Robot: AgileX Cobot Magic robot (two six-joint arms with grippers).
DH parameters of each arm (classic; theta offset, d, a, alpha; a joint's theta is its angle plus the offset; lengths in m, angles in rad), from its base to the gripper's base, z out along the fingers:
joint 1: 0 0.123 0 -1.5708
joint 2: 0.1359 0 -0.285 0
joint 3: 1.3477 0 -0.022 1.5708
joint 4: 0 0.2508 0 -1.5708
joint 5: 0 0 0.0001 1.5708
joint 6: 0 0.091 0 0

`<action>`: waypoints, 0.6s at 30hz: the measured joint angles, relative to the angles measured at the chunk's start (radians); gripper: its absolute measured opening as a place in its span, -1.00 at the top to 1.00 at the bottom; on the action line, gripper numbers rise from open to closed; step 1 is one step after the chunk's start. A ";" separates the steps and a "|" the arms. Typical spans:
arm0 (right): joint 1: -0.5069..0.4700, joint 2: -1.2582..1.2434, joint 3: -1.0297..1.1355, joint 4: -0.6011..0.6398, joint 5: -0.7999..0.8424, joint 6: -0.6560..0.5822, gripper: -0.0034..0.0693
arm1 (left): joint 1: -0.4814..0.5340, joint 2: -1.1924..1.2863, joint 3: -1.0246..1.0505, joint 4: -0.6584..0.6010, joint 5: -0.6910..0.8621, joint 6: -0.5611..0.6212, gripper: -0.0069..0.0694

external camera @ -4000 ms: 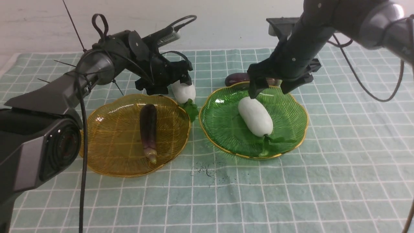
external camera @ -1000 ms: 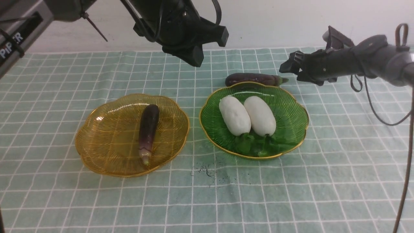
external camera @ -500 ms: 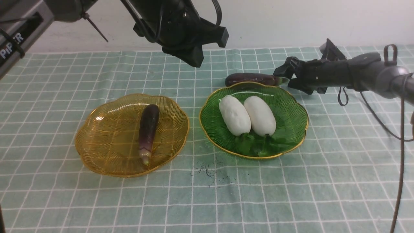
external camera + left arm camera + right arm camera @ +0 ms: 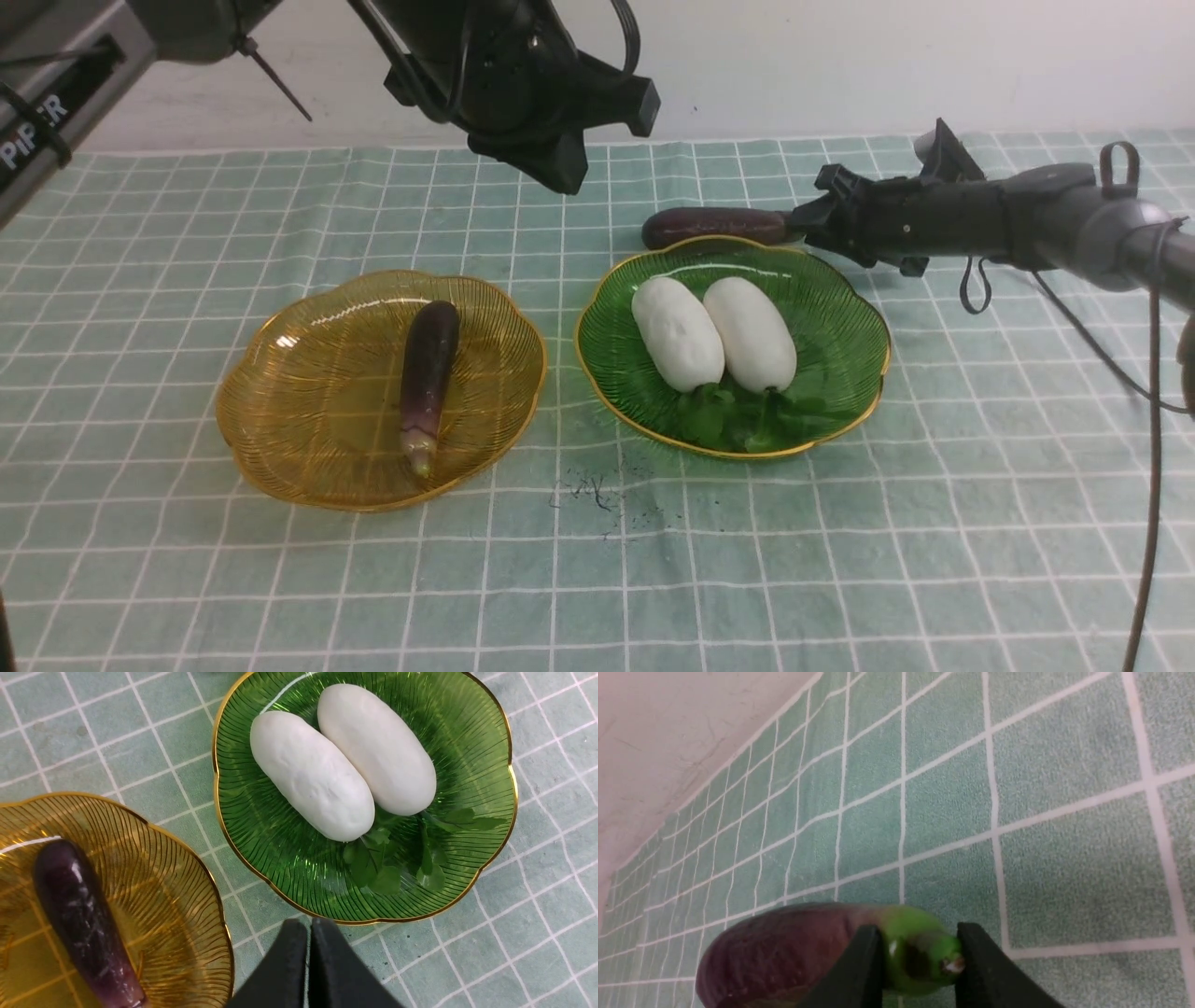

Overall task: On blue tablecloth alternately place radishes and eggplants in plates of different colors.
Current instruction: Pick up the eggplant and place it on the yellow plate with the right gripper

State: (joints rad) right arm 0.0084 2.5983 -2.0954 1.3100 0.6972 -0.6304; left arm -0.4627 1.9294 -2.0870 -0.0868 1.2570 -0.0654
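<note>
Two tools: one on each arm, both in sight.
Right tool (image 4: 917,963): clamped on the green stem end of the far eggplant (image 4: 714,227), one finger pressed to each side of the cap. Its arm reaches in low from the right.
Far eggplant: lies crosswise on the cloth (image 4: 934,523), just behind the green plate (image 4: 845,299) at its back rim. I cannot tell whether it is lifted clear of the cloth.
Left tool (image 4: 308,956): fingers together with nothing between them. It hangs high over the tabletop, looking down on both plates.
Green plate: right of middle. It holds the left radish (image 4: 677,333) and the right radish (image 4: 752,333), side by side and touching, leaves toward the near edge.
Yellow plate (image 4: 308,392): left of the green one, near it but apart. The near eggplant (image 4: 428,373) lies in it, stem toward the near edge.
Cloth: blue with a white grid, covering the tabletop. A dark smudge (image 4: 597,490) sits in front of the plates.
</note>
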 joint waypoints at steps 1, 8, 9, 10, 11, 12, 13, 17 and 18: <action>0.000 0.000 0.000 0.000 0.000 0.000 0.39 | 0.000 0.000 0.000 0.000 0.000 0.000 0.84; 0.000 0.000 0.000 0.036 0.001 0.001 0.40 | 0.000 0.000 0.000 0.001 0.000 -0.001 0.84; -0.001 0.000 0.000 0.044 0.001 0.000 0.40 | 0.000 0.000 0.000 0.003 0.000 -0.001 0.84; -0.002 -0.001 0.000 0.054 0.001 -0.003 0.41 | 0.000 0.000 0.000 0.007 0.000 -0.001 0.84; -0.002 -0.003 0.000 0.061 0.001 -0.008 0.42 | 0.000 0.000 0.000 0.010 0.000 -0.001 0.84; -0.003 -0.006 0.000 0.070 0.000 -0.012 0.43 | 0.000 0.000 0.000 0.014 0.000 -0.001 0.84; -0.005 -0.019 0.000 0.096 -0.003 -0.040 0.45 | 0.000 0.000 0.000 0.019 0.000 -0.001 0.84; -0.008 -0.072 0.000 0.170 -0.004 -0.113 0.45 | 0.000 -0.010 0.000 0.036 0.000 -0.001 0.84; -0.008 -0.086 0.000 0.186 -0.004 -0.120 0.45 | 0.000 -0.015 0.000 0.044 0.000 -0.001 0.84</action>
State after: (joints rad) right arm 0.0000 2.5122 -2.0954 1.4959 0.6930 -0.7501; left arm -0.4627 1.9145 -2.0870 -0.0432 1.2570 -0.0661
